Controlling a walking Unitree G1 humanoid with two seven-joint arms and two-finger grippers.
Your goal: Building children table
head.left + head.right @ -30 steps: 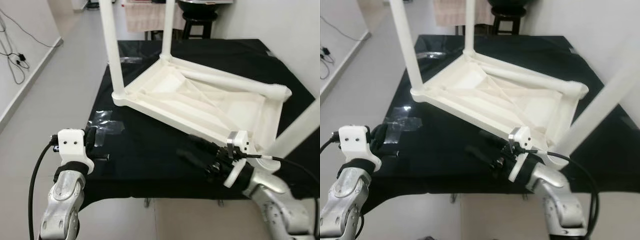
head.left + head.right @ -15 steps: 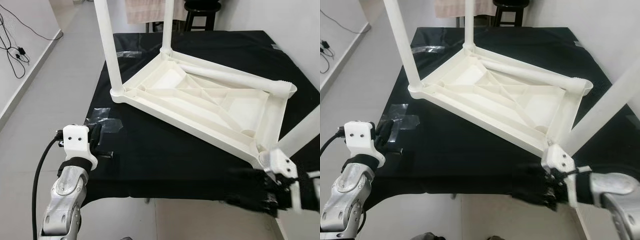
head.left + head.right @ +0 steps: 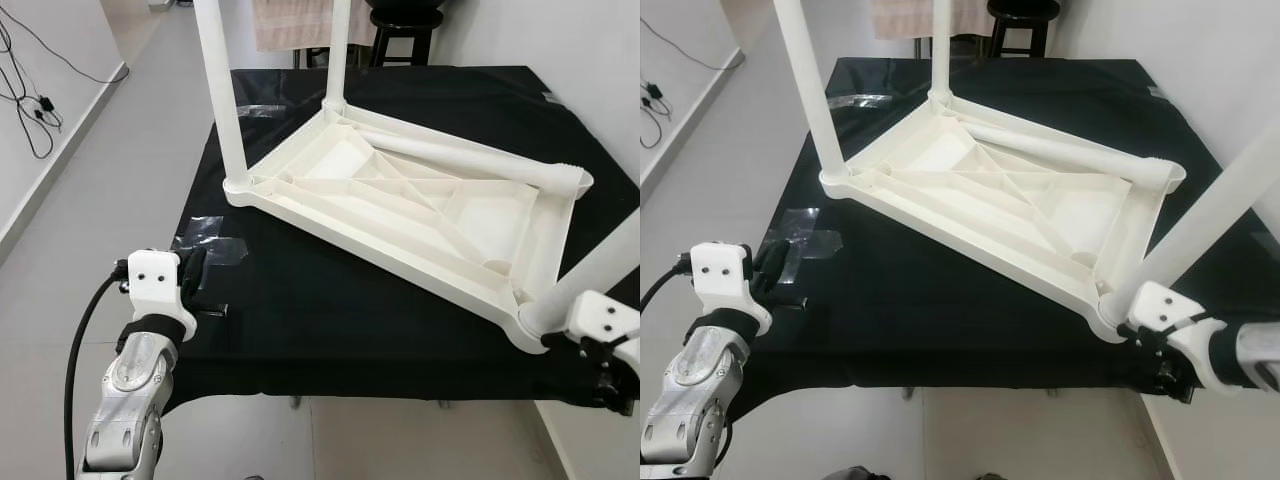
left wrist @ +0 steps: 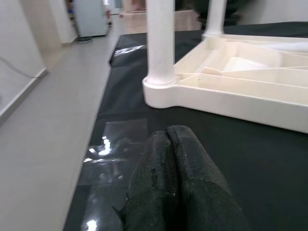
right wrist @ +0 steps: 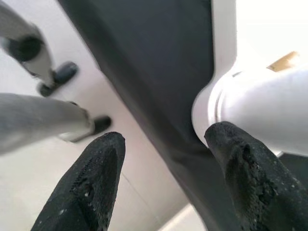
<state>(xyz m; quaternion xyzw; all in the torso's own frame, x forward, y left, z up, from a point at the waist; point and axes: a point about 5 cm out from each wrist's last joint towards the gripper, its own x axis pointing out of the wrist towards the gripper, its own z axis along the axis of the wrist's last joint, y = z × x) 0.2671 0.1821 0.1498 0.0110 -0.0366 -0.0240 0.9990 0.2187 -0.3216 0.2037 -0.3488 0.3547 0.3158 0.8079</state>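
The children's table (image 3: 400,200) lies upside down mid-frame on my black bench (image 3: 300,310), three legs up, the fourth loose across its underside. My right gripper (image 5: 163,159), jaws spread wide and empty, sits at the lower-right corner socket; a nudge could push the table off the edge, I judge. My left gripper (image 4: 168,159), jaws clenched on nothing, hovers lower left.
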